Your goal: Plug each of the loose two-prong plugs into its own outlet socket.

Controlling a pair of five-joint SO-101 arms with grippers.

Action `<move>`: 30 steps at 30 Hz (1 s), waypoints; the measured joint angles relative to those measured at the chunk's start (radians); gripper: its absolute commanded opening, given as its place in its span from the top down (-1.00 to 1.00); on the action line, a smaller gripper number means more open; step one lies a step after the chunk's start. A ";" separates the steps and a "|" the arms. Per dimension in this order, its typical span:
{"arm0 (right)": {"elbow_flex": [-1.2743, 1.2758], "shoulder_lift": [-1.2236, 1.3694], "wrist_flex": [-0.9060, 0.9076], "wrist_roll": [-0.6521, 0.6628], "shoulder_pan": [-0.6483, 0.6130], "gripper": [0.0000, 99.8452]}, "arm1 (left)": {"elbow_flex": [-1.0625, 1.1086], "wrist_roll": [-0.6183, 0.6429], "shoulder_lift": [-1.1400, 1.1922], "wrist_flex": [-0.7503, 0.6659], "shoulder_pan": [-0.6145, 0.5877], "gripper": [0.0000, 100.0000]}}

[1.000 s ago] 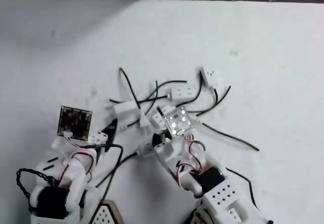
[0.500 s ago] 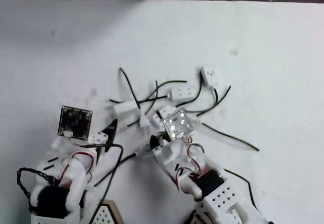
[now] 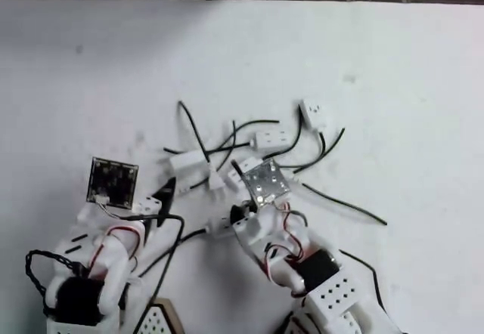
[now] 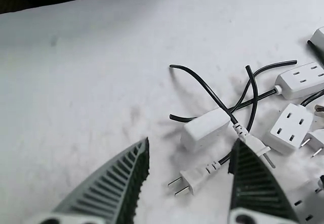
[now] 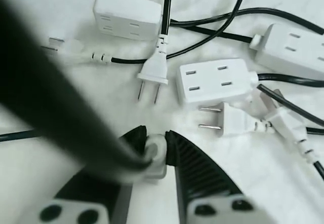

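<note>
While right jaws clamp a white plug (image 5: pixel 158 159) and left jaws gape, square it to the outlet block (image 5: pixel 215 82).

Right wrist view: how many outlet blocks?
3. One outlet block by a white plug, one next to a second plug, one beyond that. The white piece in the right gripper may be another.

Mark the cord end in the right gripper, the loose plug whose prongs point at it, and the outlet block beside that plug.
cord end (image 5: pixel 156 157): right wrist view, rounded white body.
loose plug (image 5: pixel 153 71): right wrist view, flared body.
outlet block (image 5: pixel 212 82): right wrist view, slotted face.
</note>
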 measured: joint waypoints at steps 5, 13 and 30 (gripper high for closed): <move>-0.002 0.000 0.023 0.000 0.002 0.97 | 0.000 0.000 0.000 0.000 0.000 0.49; -0.041 -0.002 0.106 0.000 0.008 0.97 | 0.000 0.000 0.000 0.000 0.000 0.49; -0.049 -0.002 0.175 0.002 0.084 0.97 | 0.000 0.000 0.000 -0.005 -0.032 0.49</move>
